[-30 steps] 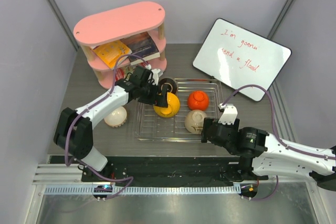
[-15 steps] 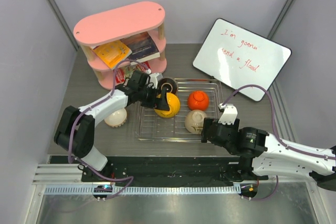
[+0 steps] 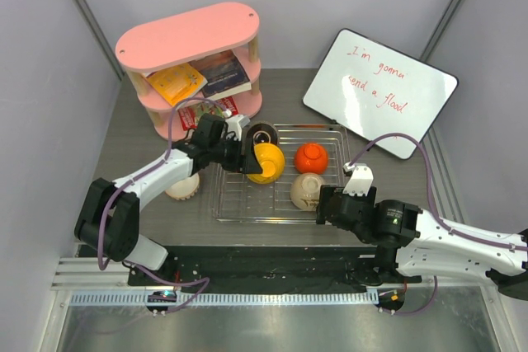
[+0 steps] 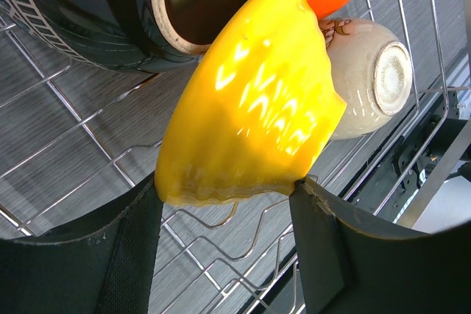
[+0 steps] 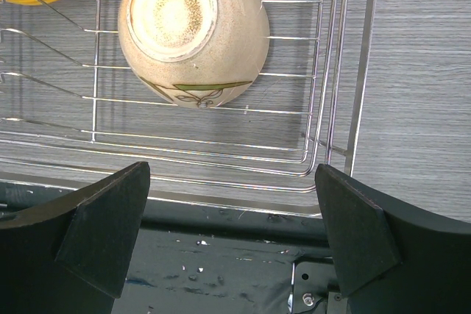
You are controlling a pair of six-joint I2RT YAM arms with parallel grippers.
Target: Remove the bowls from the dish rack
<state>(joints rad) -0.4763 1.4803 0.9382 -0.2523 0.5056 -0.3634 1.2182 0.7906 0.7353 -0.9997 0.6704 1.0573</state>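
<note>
We find the left end effector closed partway on the yellow bowl, with a finger touching each side. The bowl sits tilted over the dish rack. The right end effector is wide open and empty at the rack's near rim, and the cream bowl lies in the rack just ahead.

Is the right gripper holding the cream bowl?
No, the right gripper is open, and the cream bowl sits in the rack ahead of it.
</note>
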